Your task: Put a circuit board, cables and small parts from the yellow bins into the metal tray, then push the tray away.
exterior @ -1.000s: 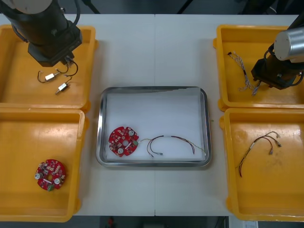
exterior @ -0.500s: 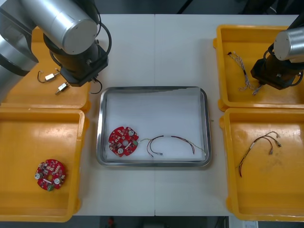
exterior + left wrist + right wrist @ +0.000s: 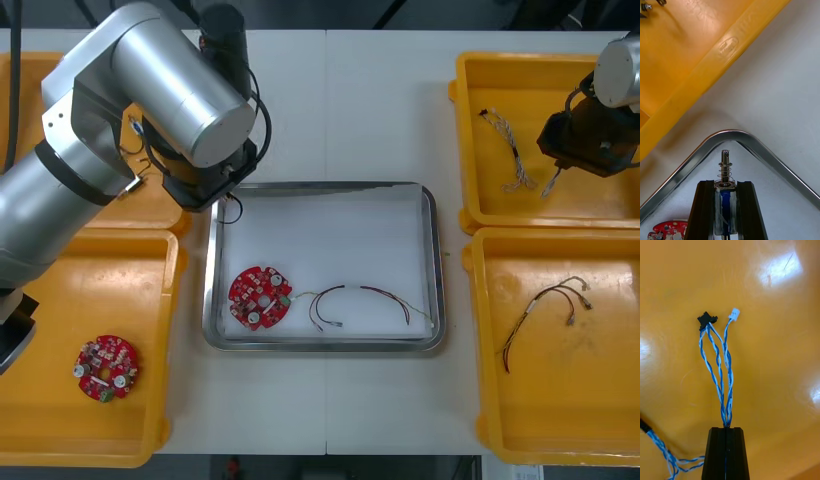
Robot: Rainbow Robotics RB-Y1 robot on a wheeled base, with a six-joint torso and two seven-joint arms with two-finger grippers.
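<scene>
My left gripper (image 3: 725, 187) is shut on a small metal part (image 3: 725, 168) with a spring, held just above the far left corner of the metal tray (image 3: 730, 134). In the front view the left arm (image 3: 160, 90) covers that corner of the tray (image 3: 437, 270). In the tray lie a round red circuit board (image 3: 260, 297) and a black cable (image 3: 360, 300). My right gripper (image 3: 726, 429) is shut on a twisted blue and white cable (image 3: 720, 367), which hangs over the floor of the far right yellow bin (image 3: 480, 120). From the front, that gripper (image 3: 560, 165) sits over the bin.
The near left bin (image 3: 30, 300) holds another red board (image 3: 104, 367). A red and black cable (image 3: 545, 310) lies in the near right bin. More blue and white cable (image 3: 505, 140) rests in the far right bin. The far left bin's rim (image 3: 696, 86) runs close beside the tray corner.
My left arm swung from the far left bin to the tray's far left corner, carrying the small part. The right gripper shut on the blue and white cable and rose slightly.
</scene>
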